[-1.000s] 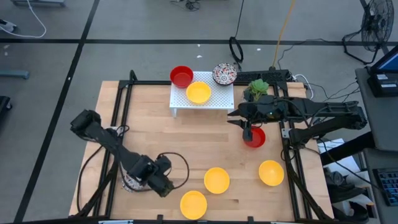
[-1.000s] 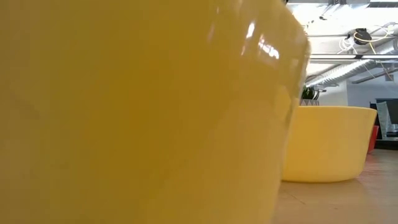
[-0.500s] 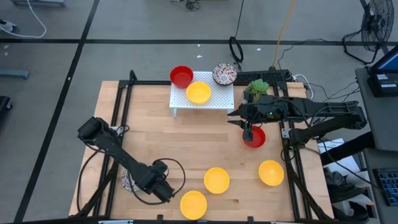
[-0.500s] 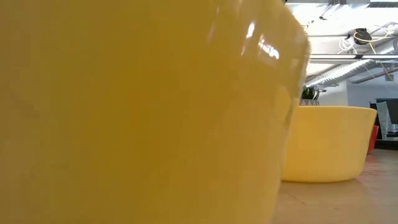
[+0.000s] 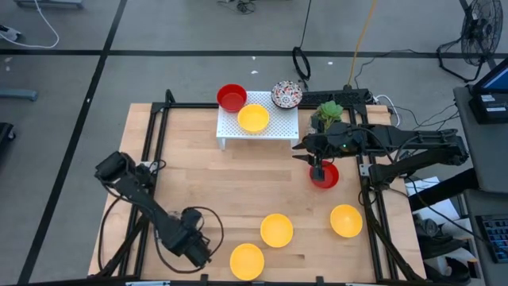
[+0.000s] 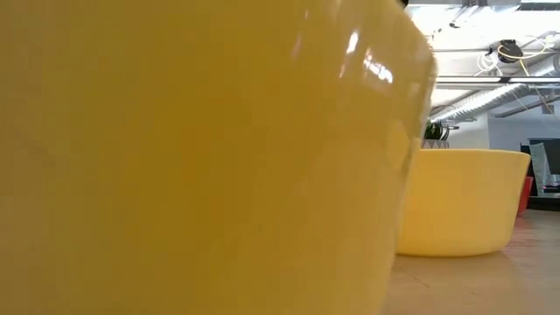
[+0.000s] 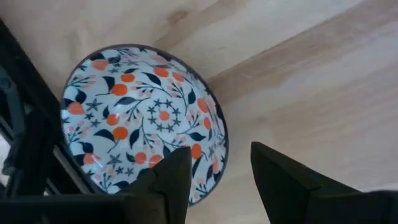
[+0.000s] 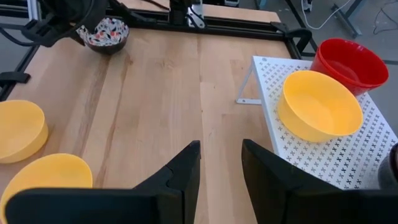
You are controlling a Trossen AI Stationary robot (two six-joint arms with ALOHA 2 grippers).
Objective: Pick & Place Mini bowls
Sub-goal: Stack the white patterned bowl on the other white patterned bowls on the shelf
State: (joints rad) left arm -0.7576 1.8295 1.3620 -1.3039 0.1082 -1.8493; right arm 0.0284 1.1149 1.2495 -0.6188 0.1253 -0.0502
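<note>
Left hand (image 5: 200, 253) moved toward table (image 5: 238, 183) near edge — fingers apart beside patterned bowl (image 7: 143, 143).

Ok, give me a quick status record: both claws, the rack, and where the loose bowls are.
left claw: open, at the rim of the patterned bowl, front left of the table
right claw: open, nothing between its fingers, over the right-side red bowl
rack: one yellow bowl on it
also on rack: back red bowl; second patterned bowl
loose yellow bowls: three along the front
</note>
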